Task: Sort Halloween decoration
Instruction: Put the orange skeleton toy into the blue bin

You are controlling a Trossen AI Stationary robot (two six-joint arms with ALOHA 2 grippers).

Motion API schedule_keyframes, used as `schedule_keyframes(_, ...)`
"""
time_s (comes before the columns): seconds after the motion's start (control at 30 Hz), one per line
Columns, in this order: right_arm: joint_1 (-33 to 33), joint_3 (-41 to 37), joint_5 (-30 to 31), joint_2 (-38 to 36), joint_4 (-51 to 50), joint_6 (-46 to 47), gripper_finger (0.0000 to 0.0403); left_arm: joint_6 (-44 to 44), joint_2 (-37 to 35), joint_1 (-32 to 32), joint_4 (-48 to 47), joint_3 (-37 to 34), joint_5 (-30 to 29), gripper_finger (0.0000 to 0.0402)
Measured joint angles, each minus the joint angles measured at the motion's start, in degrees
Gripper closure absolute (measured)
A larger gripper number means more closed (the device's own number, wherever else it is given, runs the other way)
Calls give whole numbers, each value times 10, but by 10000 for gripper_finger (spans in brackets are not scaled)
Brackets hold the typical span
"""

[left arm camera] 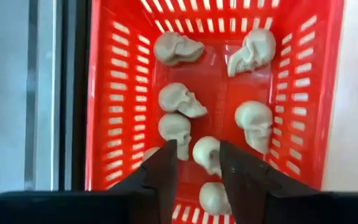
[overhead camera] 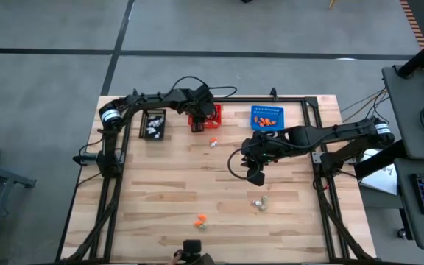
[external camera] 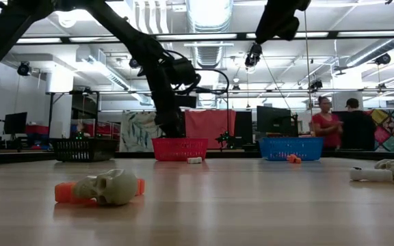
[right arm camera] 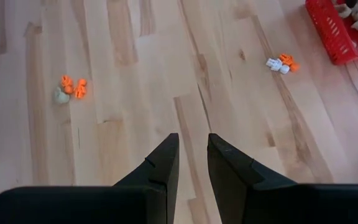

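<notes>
My left gripper (left arm camera: 197, 158) stands open over the red mesh basket (left arm camera: 114, 93), fingers pointing down into it. Several beige skulls (left arm camera: 179, 99) lie on the basket floor; one skull (left arm camera: 207, 154) shows in the gap between the fingers, lying in the basket. My right gripper (right arm camera: 192, 146) hangs open above the bare middle of the table, nothing between its fingers. Loose trinkets lie on the wood: an orange and white pair (right arm camera: 280, 63), an orange and grey cluster (right arm camera: 70, 88), and beige pieces (overhead camera: 260, 202) near the right side.
A black basket (overhead camera: 154, 124) with white pieces stands left of the red one, and a blue basket (overhead camera: 266, 118) with orange pieces to its right, all along the far edge. In the low view a skull (external camera: 111, 186) lies close to the near edge. People stand beyond the table.
</notes>
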Motion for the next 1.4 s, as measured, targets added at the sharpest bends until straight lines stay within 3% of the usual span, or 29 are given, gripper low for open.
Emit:
schedule_keyframes(0.2,0,-7,12,1,4,35,330,-36,-33,-4,-10,1,4,275)
schedule_keyframes(0.53,1,-38,25,33,11,146,330,-174,-161,-38,8,-34,69,285)
schedule_keyframes(0.87,22,-43,-63,112,-8,223,330,-260,-346,-146,210,-234,69,290)
schedule_keyframes(1.17,63,-43,-140,167,-43,297,330,-308,-508,-239,302,-379,-12,290)
schedule_keyframes(1.4,102,-43,-143,176,-105,340,330,-336,-597,-270,386,-456,-16,290)
